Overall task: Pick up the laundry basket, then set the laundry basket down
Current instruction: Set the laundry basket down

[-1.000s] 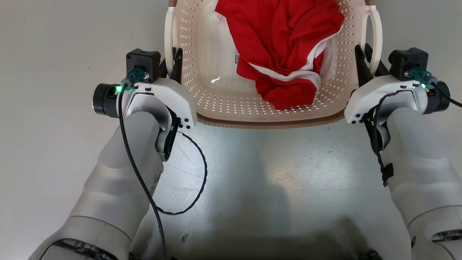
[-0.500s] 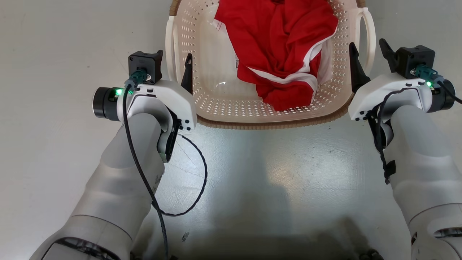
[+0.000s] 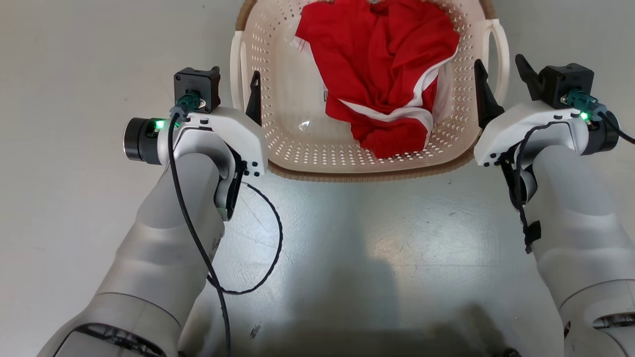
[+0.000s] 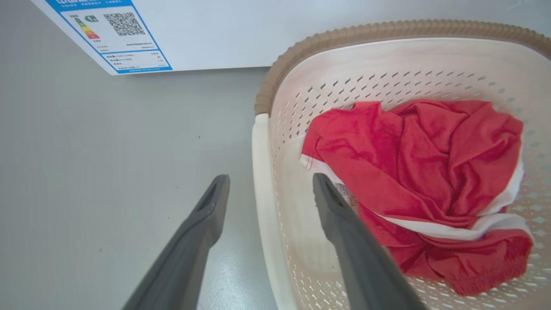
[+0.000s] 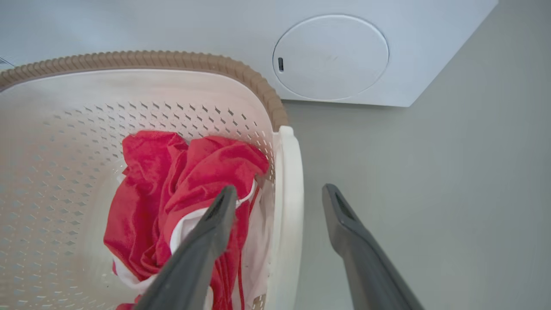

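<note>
Left gripper is standing with its two dark fingers spread wide, gripping nothing, and is straddling the left loop handle: one finger is sitting inside the basket wall, the other outside over the floor. Right gripper is mirroring this, fingers likewise parted and empty, with the right loop handle lying between them; contact with either handle cannot be confirmed. The laundry basket is lying directly ahead, between the two arms, and appears to be resting on the floor just in front of a white washer. A crumpled red garment is lying inside it. Both handles are running fore-and-aft, in line with the fingers, so each arm is equally near its own side. In my judgement either next move, closing or backing straight out, is turning on that alignment. Whether the lift is pending or the set-down finished cannot be settled here.
</note>
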Available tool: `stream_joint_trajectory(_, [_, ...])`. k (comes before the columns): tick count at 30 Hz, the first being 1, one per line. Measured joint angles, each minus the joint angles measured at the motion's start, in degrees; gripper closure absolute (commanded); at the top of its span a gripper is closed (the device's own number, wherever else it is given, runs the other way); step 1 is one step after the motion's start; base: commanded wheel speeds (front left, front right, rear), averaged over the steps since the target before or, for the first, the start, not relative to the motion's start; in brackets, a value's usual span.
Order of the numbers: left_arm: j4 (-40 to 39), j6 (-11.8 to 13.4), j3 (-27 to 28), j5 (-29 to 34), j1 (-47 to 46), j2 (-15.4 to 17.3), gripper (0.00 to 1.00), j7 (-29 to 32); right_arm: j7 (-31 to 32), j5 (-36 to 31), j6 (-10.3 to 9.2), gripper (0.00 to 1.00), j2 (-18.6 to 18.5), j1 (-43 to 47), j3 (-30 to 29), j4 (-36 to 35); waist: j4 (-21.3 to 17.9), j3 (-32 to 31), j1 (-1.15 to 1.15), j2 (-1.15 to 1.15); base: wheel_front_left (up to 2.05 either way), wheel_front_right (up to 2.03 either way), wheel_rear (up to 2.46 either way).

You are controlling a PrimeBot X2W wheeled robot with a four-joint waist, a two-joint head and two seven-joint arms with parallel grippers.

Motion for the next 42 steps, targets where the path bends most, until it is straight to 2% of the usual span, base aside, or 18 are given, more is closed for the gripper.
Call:
stream_joint_trajectory(7, [0.3,0.0,1.8,0.6,0.4,0.0,0.00,0.0,0.0,4.6,0.00,0.00,0.0,0.4,4.2,-2.0,-0.4,-3.1,0.00,0.00,0.00,0.00,0.00])
stream_joint_trajectory(18, [-4.2,0.2,5.9,2.5,5.8,0.2,0.00,0.0,0.0,7.2,0.00,0.00,0.0,4.8,6.4,-4.8,-1.1,-9.9,0.00,0.00,0.00,0.00,0.00])
stream_joint_trajectory(29, [-10.6,-0.4,10.9,4.2,13.6,0.2,0.00,0.0,0.0,6.5,0.00,0.00,0.3,12.2,4.1,-9.8,-1.3,-19.2,0.00,0.00,0.00,0.00,0.00])
stream_joint_trajectory(42, [-17.9,-1.7,14.2,5.7,24.1,0.2,0.00,0.0,0.0,4.2,0.00,0.00,0.6,20.4,2.6,-15.9,-0.5,-29.6,0.00,0.01,0.00,0.00,0.00])
